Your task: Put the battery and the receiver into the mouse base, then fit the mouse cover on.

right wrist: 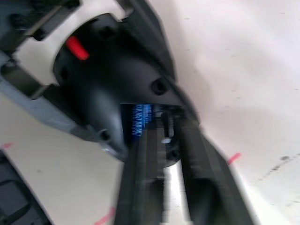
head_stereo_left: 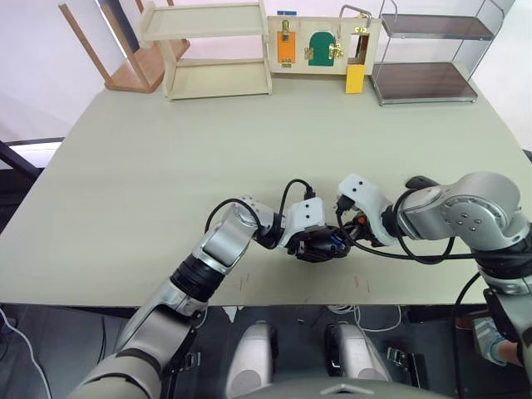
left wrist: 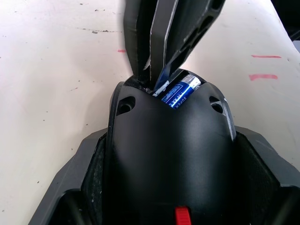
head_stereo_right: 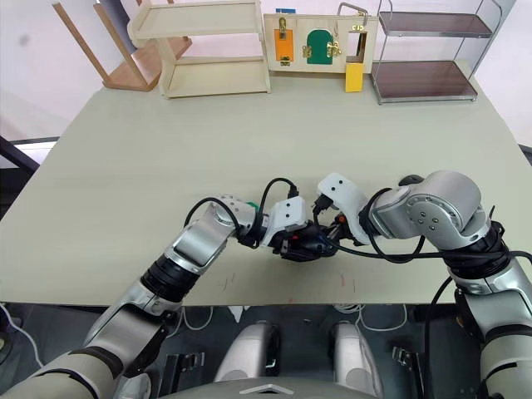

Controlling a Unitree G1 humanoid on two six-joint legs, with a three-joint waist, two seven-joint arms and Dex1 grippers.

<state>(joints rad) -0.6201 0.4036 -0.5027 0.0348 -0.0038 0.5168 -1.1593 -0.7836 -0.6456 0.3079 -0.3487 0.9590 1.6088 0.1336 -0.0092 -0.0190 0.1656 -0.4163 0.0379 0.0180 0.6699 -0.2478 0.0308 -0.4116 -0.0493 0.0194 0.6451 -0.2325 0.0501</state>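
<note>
Step in hand: seating the receiver (left wrist: 180,91) in the mouse base (left wrist: 171,154). You see both arms meet near the table's (head_stereo_left: 166,166) front edge, approx. mid-width. The left end effector (head_stereo_left: 320,247) is clamped on the mouse base, holding it just above the table. The right end effector (left wrist: 161,40) reaches into the base's open end; its fingers are pinched close, at the slot beside the battery, which already lies in its compartment. The red part (left wrist: 183,216) faces the left wrist camera. Next move, by judgement: press the receiver fully home, keep the base steady, then fetch the mouse cover.
</note>
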